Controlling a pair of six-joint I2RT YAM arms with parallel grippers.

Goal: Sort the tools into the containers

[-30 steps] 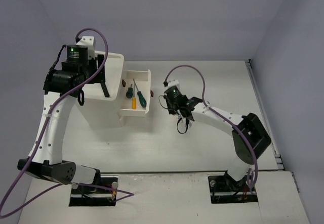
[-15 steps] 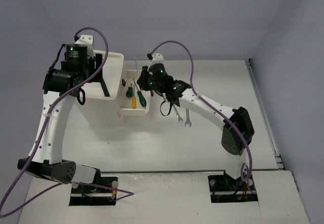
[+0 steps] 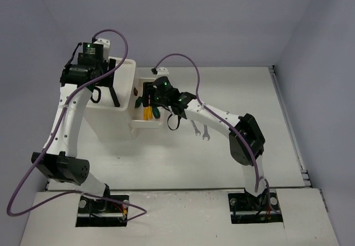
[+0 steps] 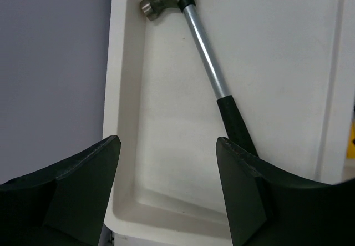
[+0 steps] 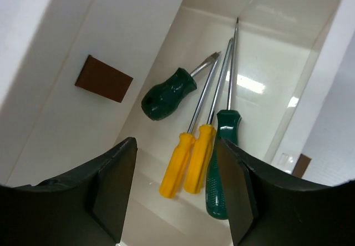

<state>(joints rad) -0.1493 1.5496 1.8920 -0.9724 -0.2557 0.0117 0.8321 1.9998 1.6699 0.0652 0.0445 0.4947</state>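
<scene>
Right jaws: apart, empty, directly over screwdrivers [image 5: 199, 157] lying in open drawer [image 5: 260, 68].
Left jaws: apart, empty, above hammer [image 4: 205, 57] lying in top tray [image 4: 166, 146].

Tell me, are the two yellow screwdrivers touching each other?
Touching. The right wrist view shows one yellow screwdriver and the other yellow screwdriver side by side in the drawer, handles pressed together with no gap.
</scene>
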